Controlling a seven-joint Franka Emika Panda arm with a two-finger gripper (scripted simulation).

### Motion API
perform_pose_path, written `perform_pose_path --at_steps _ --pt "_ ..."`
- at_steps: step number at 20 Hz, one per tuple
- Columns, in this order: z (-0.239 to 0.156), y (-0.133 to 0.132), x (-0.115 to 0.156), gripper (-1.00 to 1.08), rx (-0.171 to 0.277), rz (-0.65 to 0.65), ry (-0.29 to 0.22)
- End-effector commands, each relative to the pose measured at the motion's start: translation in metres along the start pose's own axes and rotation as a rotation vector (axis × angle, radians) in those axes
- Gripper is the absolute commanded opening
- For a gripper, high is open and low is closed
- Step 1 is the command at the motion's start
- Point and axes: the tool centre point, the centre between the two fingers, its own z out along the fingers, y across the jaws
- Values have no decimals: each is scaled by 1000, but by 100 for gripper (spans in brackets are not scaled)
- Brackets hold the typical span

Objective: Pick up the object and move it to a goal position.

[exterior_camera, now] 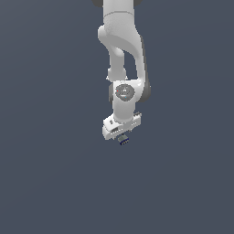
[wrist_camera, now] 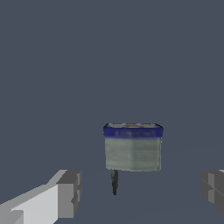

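Observation:
The object (wrist_camera: 133, 146) is a small blocky thing with a grey body and a dark blue band along one edge. In the wrist view it lies between my two grey fingertips (wrist_camera: 68, 192), which stand wide apart and do not touch it. My gripper (wrist_camera: 140, 190) is open. In the exterior view the object (exterior_camera: 123, 140) shows as a tiny dark blue and grey block just under the white gripper (exterior_camera: 120, 135), whose fingers are hard to make out there. A thin dark streak (wrist_camera: 114, 181) lies just below the object in the wrist view.
A plain dark grey-blue surface (exterior_camera: 55, 183) fills both views. The white arm (exterior_camera: 122, 50) comes down from the top of the exterior view. No goal marker or other object shows.

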Motion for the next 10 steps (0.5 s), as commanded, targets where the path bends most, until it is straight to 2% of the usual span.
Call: perform_pose_path --at_steps 1,10 --pt "9 0 -1 100 0 -1 -1" --pt "43 -1 -1 100 0 -5 0"
